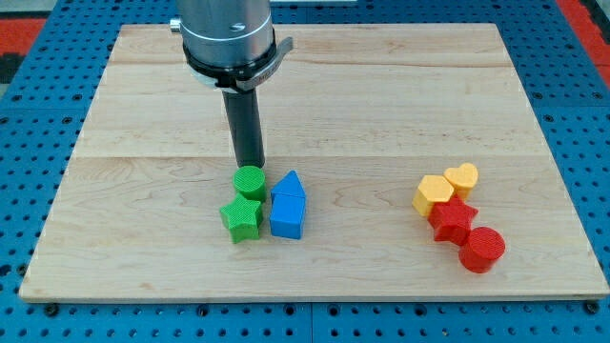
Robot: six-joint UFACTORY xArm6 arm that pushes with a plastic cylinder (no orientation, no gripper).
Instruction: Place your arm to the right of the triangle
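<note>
The blue triangle (291, 185) lies a little left of the board's middle, touching a blue cube (286, 219) just below it. A green cylinder (250, 181) sits right beside the triangle on its left, with a green star (241, 219) under it. My tip (250, 166) is down on the board directly above the green cylinder, touching or nearly touching its top edge. It stands up and to the left of the triangle.
At the view's right lies a tight cluster: a yellow hexagon (434, 195), a yellow heart (462, 177), a red star (452, 221) and a red cylinder (482, 250). The wooden board (381, 95) ends in blue pegboard on all sides.
</note>
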